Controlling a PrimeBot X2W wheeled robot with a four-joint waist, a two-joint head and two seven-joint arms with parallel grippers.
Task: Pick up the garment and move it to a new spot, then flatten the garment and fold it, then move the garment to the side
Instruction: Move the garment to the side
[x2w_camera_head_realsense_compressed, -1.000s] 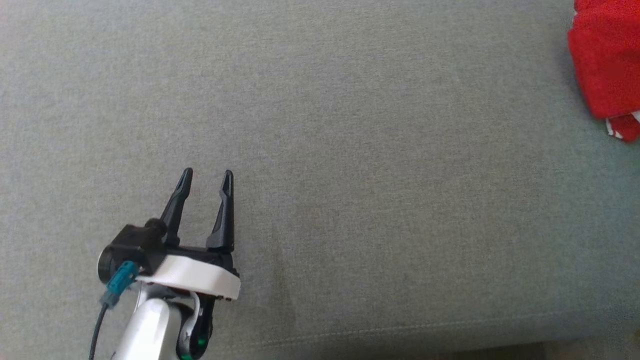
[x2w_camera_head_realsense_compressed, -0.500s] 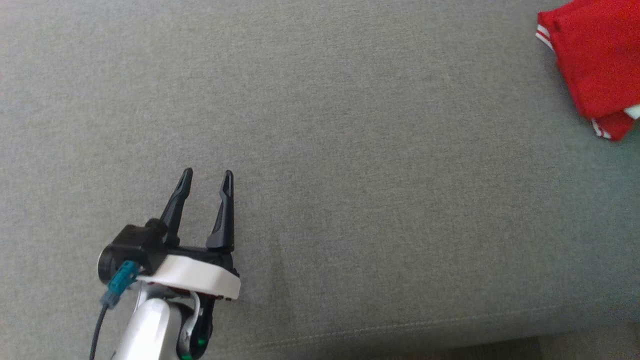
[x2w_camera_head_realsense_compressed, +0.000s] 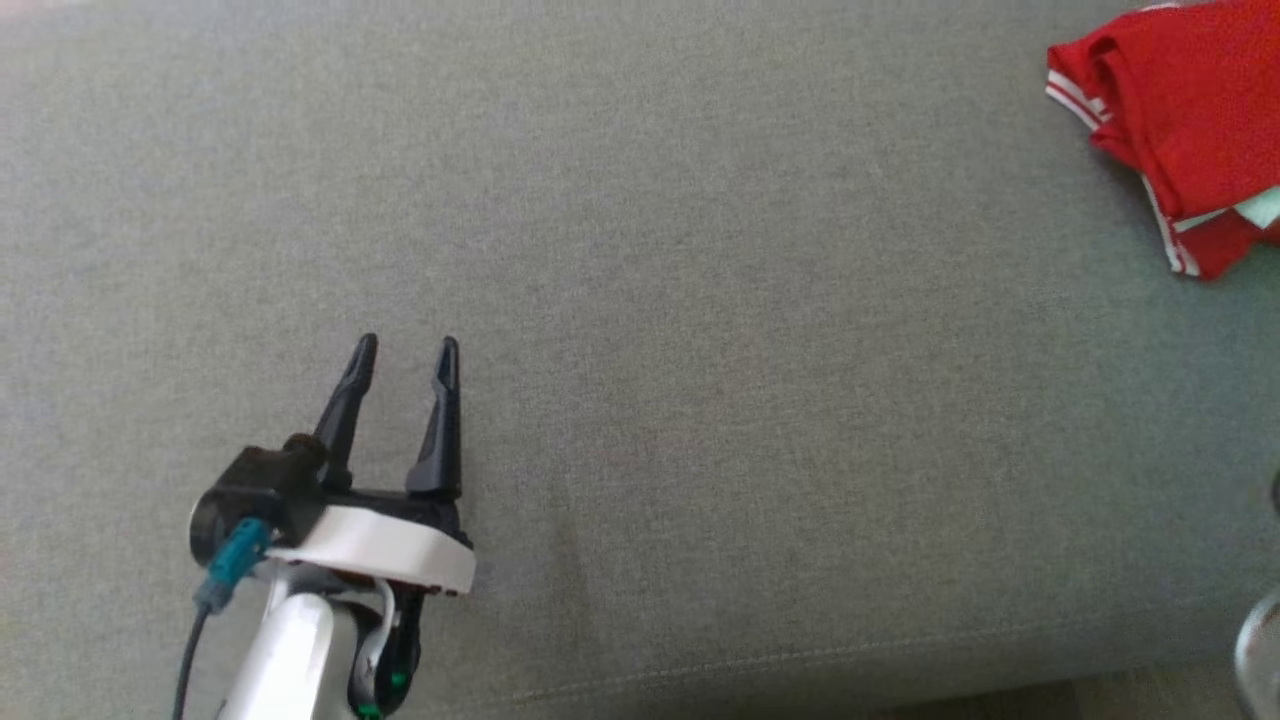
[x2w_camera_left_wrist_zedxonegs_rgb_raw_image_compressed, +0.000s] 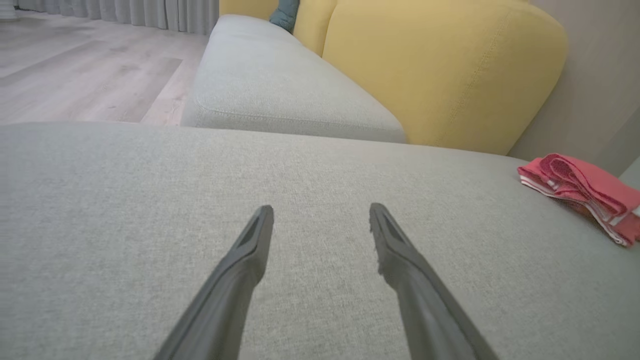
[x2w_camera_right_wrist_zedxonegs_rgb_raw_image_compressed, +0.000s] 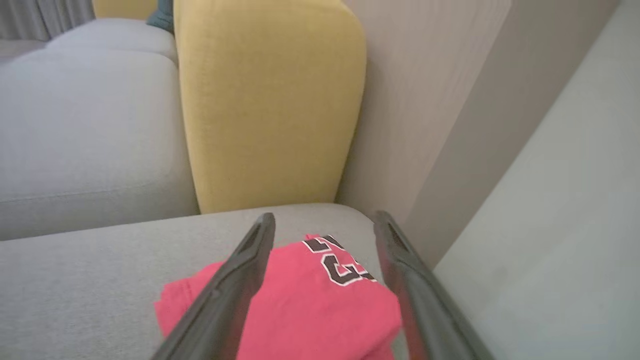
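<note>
Quick headcount: one red garment (x2w_camera_head_realsense_compressed: 1180, 130) at 2 o'clock in the head view. There are two grippers, left gripper (x2w_camera_head_realsense_compressed: 406, 345) at 7 o'clock and right gripper (x2w_camera_right_wrist_zedxonegs_rgb_raw_image_compressed: 324, 217), with two dark fingers (x2w_camera_head_realsense_compressed: 345, 420) each. Sofa-wise, the left wrist view has two grey seat cushions (x2w_camera_left_wrist_zedxonegs_rgb_raw_image_compressed: 320, 165), two yellow back cushions (x2w_camera_left_wrist_zedxonegs_rgb_raw_image_compressed: 440, 70), and one teal thing (x2w_camera_left_wrist_zedxonegs_rgb_raw_image_compressed: 285, 12) at 12 o'clock.

garment (x2w_camera_head_realsense_compressed: 1170, 110) | shifted left | folds looser | white-striped edge now showing
</note>
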